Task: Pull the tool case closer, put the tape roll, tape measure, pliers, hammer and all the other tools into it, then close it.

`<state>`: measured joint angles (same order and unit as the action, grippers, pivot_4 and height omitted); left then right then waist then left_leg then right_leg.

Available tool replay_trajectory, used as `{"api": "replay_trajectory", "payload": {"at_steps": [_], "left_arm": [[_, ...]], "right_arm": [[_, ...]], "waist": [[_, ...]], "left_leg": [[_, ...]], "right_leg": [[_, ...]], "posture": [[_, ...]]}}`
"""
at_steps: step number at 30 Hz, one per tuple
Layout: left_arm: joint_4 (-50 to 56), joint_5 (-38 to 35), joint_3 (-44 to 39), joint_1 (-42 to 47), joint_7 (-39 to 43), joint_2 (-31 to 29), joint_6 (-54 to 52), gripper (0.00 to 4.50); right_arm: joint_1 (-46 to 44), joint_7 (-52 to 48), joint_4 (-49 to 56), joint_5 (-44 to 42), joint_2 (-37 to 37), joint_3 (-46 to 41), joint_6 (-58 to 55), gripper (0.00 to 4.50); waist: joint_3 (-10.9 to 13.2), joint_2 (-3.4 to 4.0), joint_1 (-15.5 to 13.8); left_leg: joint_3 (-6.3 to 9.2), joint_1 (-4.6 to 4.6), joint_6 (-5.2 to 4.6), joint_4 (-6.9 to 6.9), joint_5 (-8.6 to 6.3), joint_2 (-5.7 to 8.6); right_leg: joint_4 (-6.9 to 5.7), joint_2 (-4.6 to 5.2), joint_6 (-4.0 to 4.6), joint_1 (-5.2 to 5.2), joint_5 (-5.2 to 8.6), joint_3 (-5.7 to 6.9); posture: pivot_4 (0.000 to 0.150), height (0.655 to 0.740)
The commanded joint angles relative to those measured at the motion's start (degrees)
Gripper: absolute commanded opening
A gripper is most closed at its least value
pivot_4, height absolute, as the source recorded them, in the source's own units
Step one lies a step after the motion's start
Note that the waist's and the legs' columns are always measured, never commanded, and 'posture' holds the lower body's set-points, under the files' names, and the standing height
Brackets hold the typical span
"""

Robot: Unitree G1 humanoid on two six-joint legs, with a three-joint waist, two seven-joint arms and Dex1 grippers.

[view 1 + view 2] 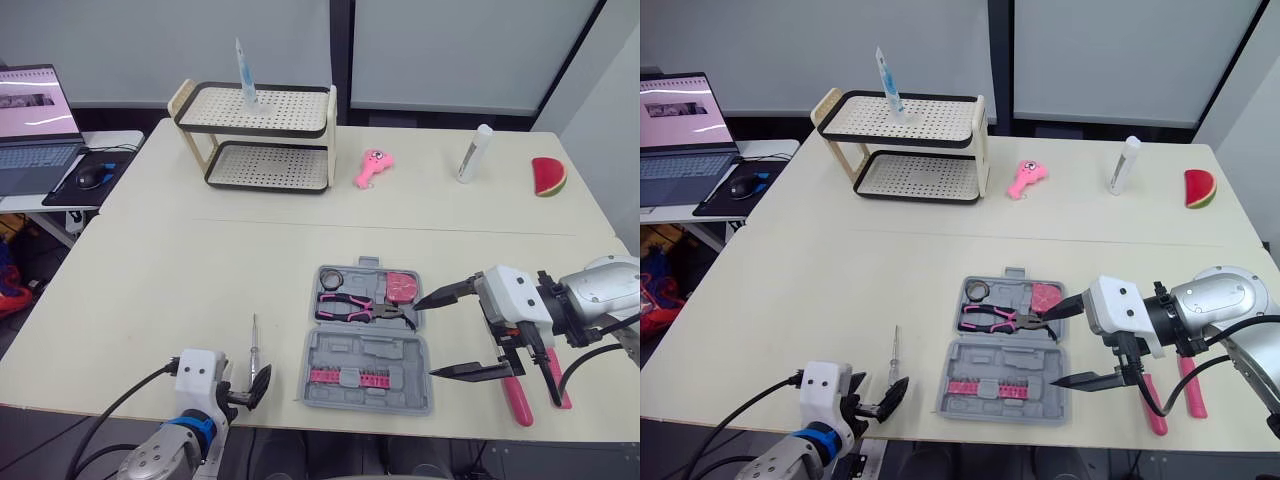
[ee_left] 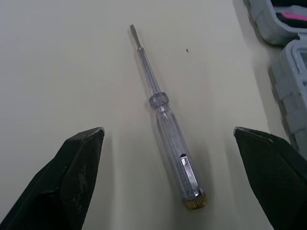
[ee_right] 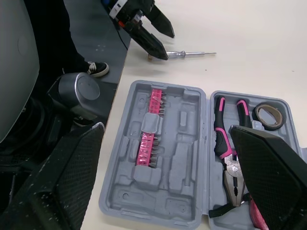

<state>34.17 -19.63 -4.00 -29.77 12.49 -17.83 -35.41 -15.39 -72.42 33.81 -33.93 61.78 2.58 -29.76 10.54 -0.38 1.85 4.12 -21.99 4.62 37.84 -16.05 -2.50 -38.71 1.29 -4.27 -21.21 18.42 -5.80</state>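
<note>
The grey tool case (image 1: 366,352) lies open near the table's front edge. Its far half holds a tape roll (image 1: 332,275), pink-handled pliers (image 1: 350,308) and a pink tape measure (image 1: 403,285). The near half has a row of pink bits (image 3: 152,136). My right gripper (image 1: 425,337) hovers open at the case's right side, empty. Under that arm lie two pink tool handles (image 1: 517,397); their heads are hidden. A clear screwdriver (image 2: 165,124) lies left of the case. My left gripper (image 1: 250,388) stands open just in front of its handle end, fingers (image 2: 79,177) straddling it without touching.
At the back stand a two-tier rack (image 1: 255,135), a pink toy (image 1: 373,167), a white tube (image 1: 475,153) and a watermelon slice (image 1: 548,176). A laptop (image 1: 35,125) and mouse (image 1: 90,175) sit on a side table. A person's shoe (image 3: 98,69) stands beside the front edge.
</note>
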Motion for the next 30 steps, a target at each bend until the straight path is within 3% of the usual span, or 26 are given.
{"api": "replay_trajectory", "payload": {"at_steps": [1, 6, 9, 11, 13, 14, 15, 16, 18, 23, 30], "left_arm": [[-3.39, 1.7, 0.6, 4.27, -1.55, 2.26, 2.35, 4.5], [-7.46, 2.48, 3.2, 8.84, -2.54, 3.26, 3.88, 4.5], [-8.89, 3.1, 4.56, 10.55, -2.92, 2.9, 3.34, 3.95], [-9.73, 3.3, 4.84, 11.64, -3.22, 2.77, 2.82, 3.33], [-9.87, 3.34, 4.95, 12.41, -3.38, 2.76, 1.58, 2.67], [-9.56, 3.35, 4.82, 12.51, -3.57, 2.73, 0.84, 2.62], [-8.83, 3.21, 4.12, 12.43, -4.04, 2.84, -0.31, 2.25], [-8.27, 3.09, 3.58, 12.29, -4.37, 2.9, -1.05, 2.22], [-7.25, 2.9, 2.31, 12.08, -4.94, 2.99, -2.12, 1.76], [-4.48, 2.11, -0.29, 11.09, -4.6, 2.55, -3.24, 0.08], [-1.42, 2.61, -1.85, 10.89, -3.23, 0.96, -2.69, 0.03]], "right_arm": [[0.42, -0.35, 1.31, -0.35, 0.64, -1.46, 0.04, 4.45], [2.11, 0.23, 2.1, -0.57, 0.76, -2.32, -0.09, 4.45], [2.81, 0.48, 2.31, -0.52, 0.72, -2.63, -0.08, 4.5], [3.25, 0.61, 2.45, -0.42, 0.7, -2.8, -0.07, 4.5], [3.56, 0.98, 2.76, -0.55, 0.59, -2.97, -0.3, 4.5], [3.75, 1.24, 3.05, -0.71, 0.54, -3.11, -0.5, 4.5], [4.02, 1.58, 3.27, -0.77, 0.47, -3.36, -0.61, 4.5], [4.22, 1.83, 3.47, -0.82, 0.44, -3.55, -0.7, 4.5], [4.37, 2.24, 3.59, -0.97, 0.41, -3.81, -0.88, 4.5], [4.38, 3.39, 3.64, -1.04, 0.0, -3.71, -0.93, 4.5], [3.72, 4.19, 3.6, -1.41, -0.14, -3.23, -1.07, 4.5]], "waist": [[-0.1, 0.45, -0.05], [-0.57, 1.82, -0.12], [-0.59, 2.11, 0.18], [-0.59, 2.11, 0.19], [-0.4, 1.69, 0.1], [-0.16, 0.87, 0.25], [-0.21, 0.27, 0.31], [-0.29, -0.05, 0.25], [-0.28, -0.19, 0.24], [-0.23, -0.28, 0.24], [-0.14, -0.43, 0.23]], "left_leg": [[0.0, 0.0, -0.01, 0.0, 0.0, 0.01], [-0.02, -0.04, -0.12, -0.07, -0.06, 0.26], [0.0, 0.0, -0.25, -0.16, -0.11, 0.66], [0.02, 0.01, -0.28, -0.21, -0.12, 0.73], [0.12, 0.01, -0.29, -0.17, -0.14, 0.77], [0.16, 0.02, -0.29, -0.16, -0.14, 0.76], [0.3, 0.01, -0.28, -0.09, -0.13, 0.7], [0.33, 0.03, -0.29, -0.02, -0.14, 0.68], [0.3, 0.01, -0.28, 0.07, -0.13, 0.73], [0.31, 0.01, -0.28, 0.08, -0.13, 0.74], [0.31, -0.02, -0.28, 0.07, -0.14, 0.73]], "right_leg": [[0.01, 0.02, 0.0, 0.0, 0.0, 0.0], [0.14, 0.22, -0.04, 0.02, -0.01, -0.04], [0.07, 0.55, -0.28, -0.02, 0.13, -0.17], [0.11, 0.61, -0.3, -0.01, 0.15, -0.2], [0.03, 0.63, -0.37, 0.01, 0.21, -0.09], [0.02, 0.61, -0.37, 0.03, 0.22, -0.06], [-0.08, 0.54, -0.36, 0.03, 0.21, 0.02], [-0.11, 0.53, -0.35, 0.06, 0.21, 0.05], [-0.07, 0.63, -0.41, 0.14, 0.17, 0.04], [-0.1, 0.64, -0.41, 0.12, 0.17, 0.05], [-0.09, 0.65, -0.41, 0.1, 0.17, 0.07]], "posture": [[0.15, 0.735], [0.15, 0.735], [0.15, 0.735], [0.15, 0.735], [0.15, 0.735], [0.15, 0.735], [0.15, 0.735], [0.15, 0.735], [0.15, 0.735], [0.15, 0.735], [0.15, 0.735]]}}
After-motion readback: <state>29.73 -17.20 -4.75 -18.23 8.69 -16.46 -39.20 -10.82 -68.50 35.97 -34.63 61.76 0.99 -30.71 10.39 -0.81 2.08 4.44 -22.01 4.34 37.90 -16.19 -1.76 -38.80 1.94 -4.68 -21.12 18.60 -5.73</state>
